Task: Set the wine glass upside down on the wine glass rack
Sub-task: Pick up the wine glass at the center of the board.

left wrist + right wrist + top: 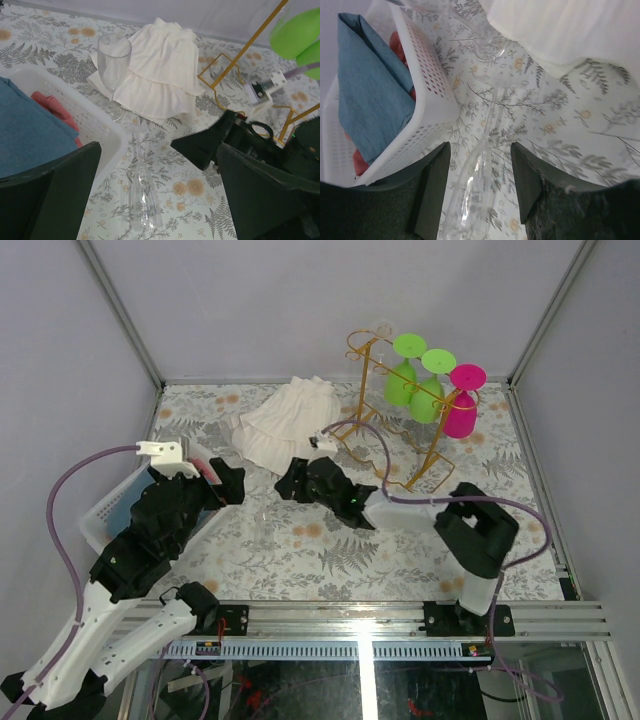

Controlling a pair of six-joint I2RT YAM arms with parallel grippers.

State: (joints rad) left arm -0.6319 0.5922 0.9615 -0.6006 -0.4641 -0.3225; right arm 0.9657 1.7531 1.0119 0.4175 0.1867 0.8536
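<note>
A clear wine glass (476, 197) lies on its side on the patterned table, its stem (495, 107) pointing away from my right wrist camera. My right gripper (477, 192) is open and is still above the table, not yet around the bowl of the glass. In the left wrist view the same wine glass (142, 195) lies just ahead of my wide-open left gripper (160, 200), which holds nothing. The gold wire wine glass rack (375, 420) stands at the back right, with green glasses (405, 380) and a pink glass (462, 405) hanging upside down on it.
A white plastic basket (95, 117) holding blue cloth (367, 95) sits left of the glass, close to my right gripper's left finger (432, 190). A second clear glass (114, 60) stands upright by a white pleated cloth (285, 425). Grey walls enclose the table.
</note>
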